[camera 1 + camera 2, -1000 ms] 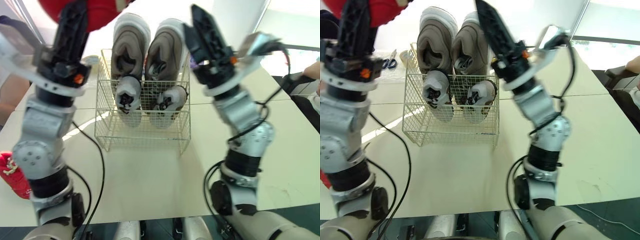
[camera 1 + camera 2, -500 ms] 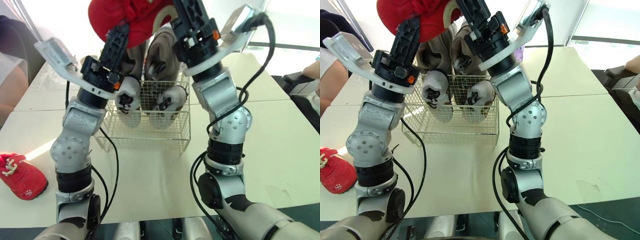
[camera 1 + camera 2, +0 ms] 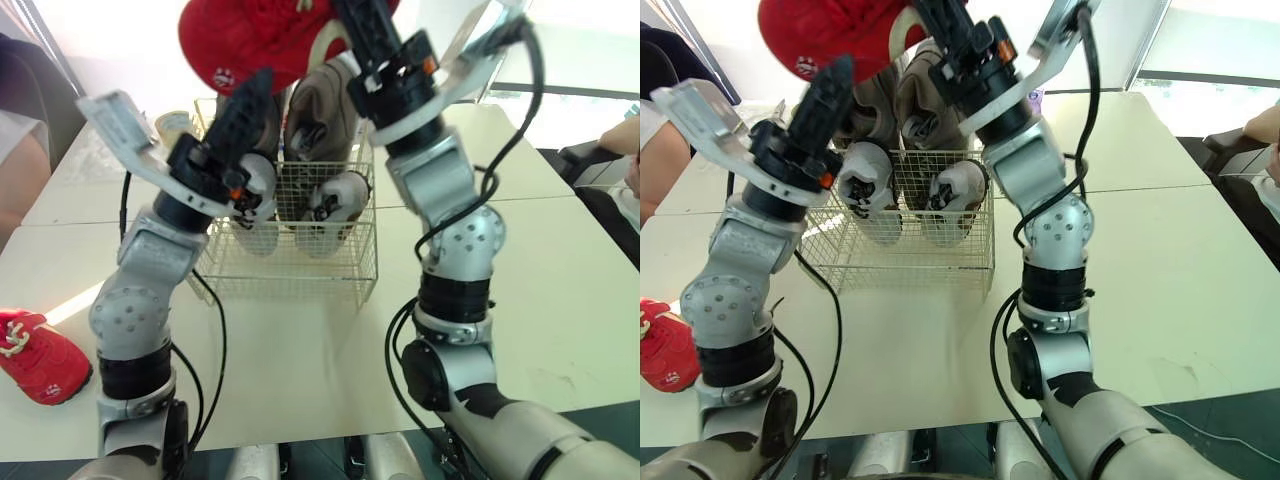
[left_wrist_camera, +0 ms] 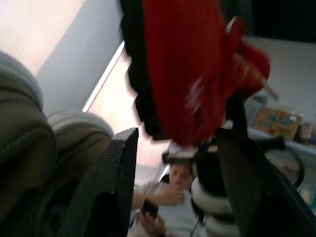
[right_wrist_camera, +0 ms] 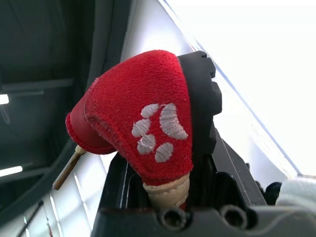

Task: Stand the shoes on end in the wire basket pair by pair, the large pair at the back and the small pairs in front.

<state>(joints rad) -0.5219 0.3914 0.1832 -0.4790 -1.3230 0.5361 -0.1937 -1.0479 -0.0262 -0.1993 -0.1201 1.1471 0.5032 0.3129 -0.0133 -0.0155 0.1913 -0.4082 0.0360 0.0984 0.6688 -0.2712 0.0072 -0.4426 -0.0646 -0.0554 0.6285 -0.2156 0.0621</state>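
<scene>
A small red shoe (image 3: 255, 40) hangs high above the wire basket (image 3: 290, 275), and my right gripper (image 3: 360, 25) is shut on it. In the right wrist view its heel tab with a paw print (image 5: 143, 123) is pinched between the black fingers. My left gripper (image 3: 245, 100) stands open just below the shoe and apart from it. Its two fingers (image 4: 116, 168) are spread with nothing between them. The large tan pair (image 3: 320, 110) stands on end at the back of the basket. A small grey pair (image 3: 255, 190) stands in front.
The other red shoe (image 3: 35, 355) lies on the table at the near left edge. A person (image 3: 20, 150) sits at the left, and another person's hand (image 3: 625, 135) shows at the right edge. A small round thing (image 3: 172, 125) lies left of the basket.
My right gripper has shut on the red shoe's heel. My left gripper has let go of the shoe, opened, and dropped below it. The shoe stays above the basket.
</scene>
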